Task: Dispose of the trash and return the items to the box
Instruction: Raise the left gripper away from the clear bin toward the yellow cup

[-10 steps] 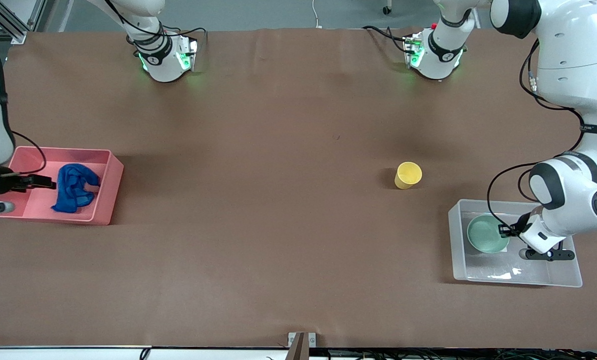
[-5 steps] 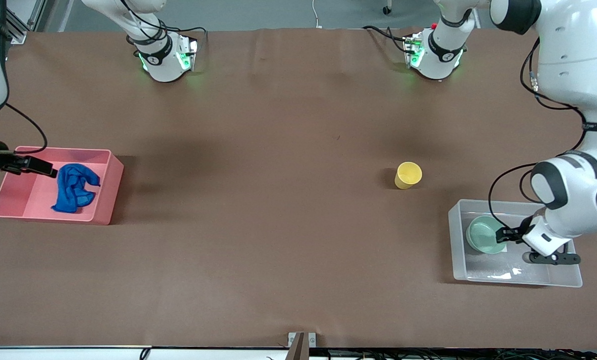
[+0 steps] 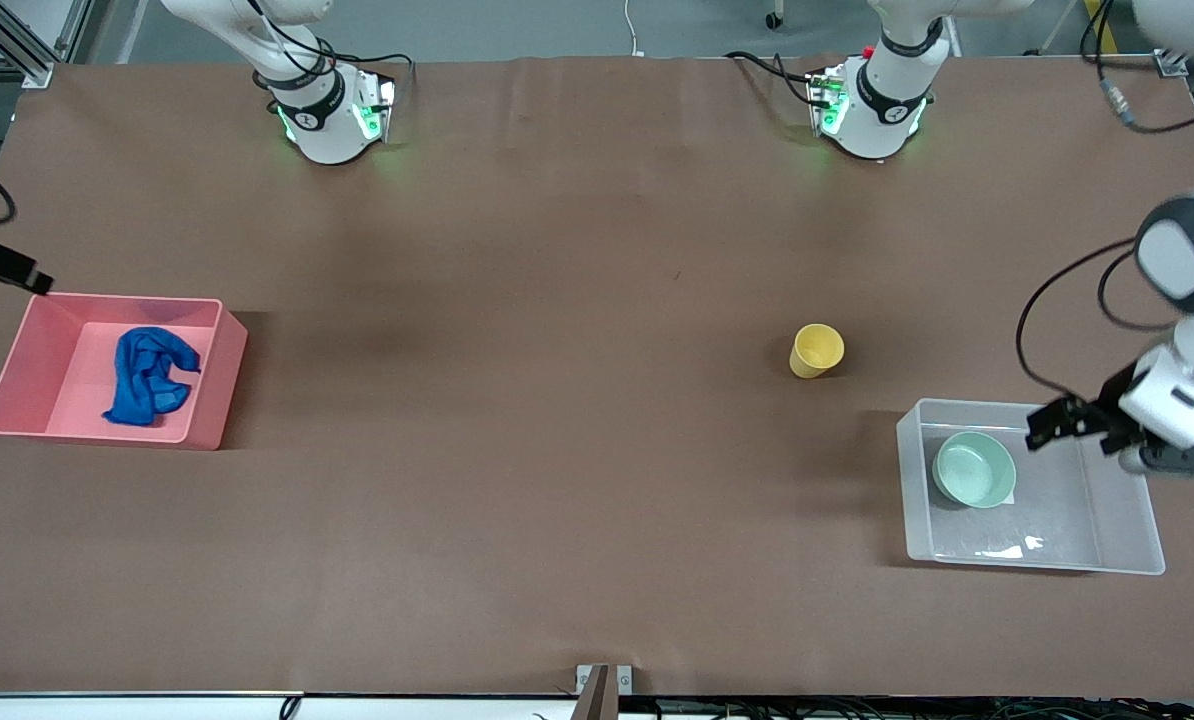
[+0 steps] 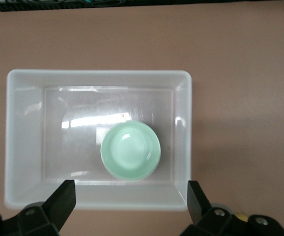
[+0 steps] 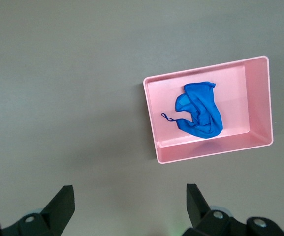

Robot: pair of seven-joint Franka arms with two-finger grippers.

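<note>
the yellow cup (image 3: 816,350) stands alone on the worktop (image 3: 557,450), light enough to tip under a careless approach. the left gripper (image 3: 1049,424) hangs open over the clear bin (image 3: 1127,560) holding the mint bowl (image 3: 974,469). the right gripper (image 5: 129,206), open and empty, is over the worktop beside the pink bin (image 3: 212,420) with the blue rag (image 3: 147,375).

The table (image 3: 557,480) is covered by a matt brown sheet, smooth apart from faint creases. The box (image 4: 23,142) is translucent, whitish plastic with glossy walls and a shiny floor that throws back streaks of light. The bowl (image 4: 130,150) in it is pale mint green, smooth and glossy. The cup (image 3: 816,350) looks like smooth yellow plastic with a dull sheen. The pink bin (image 5: 260,103) is opaque, matt plastic. The rag (image 5: 201,115) in it is soft blue cloth, wrinkled and bunched.
</note>
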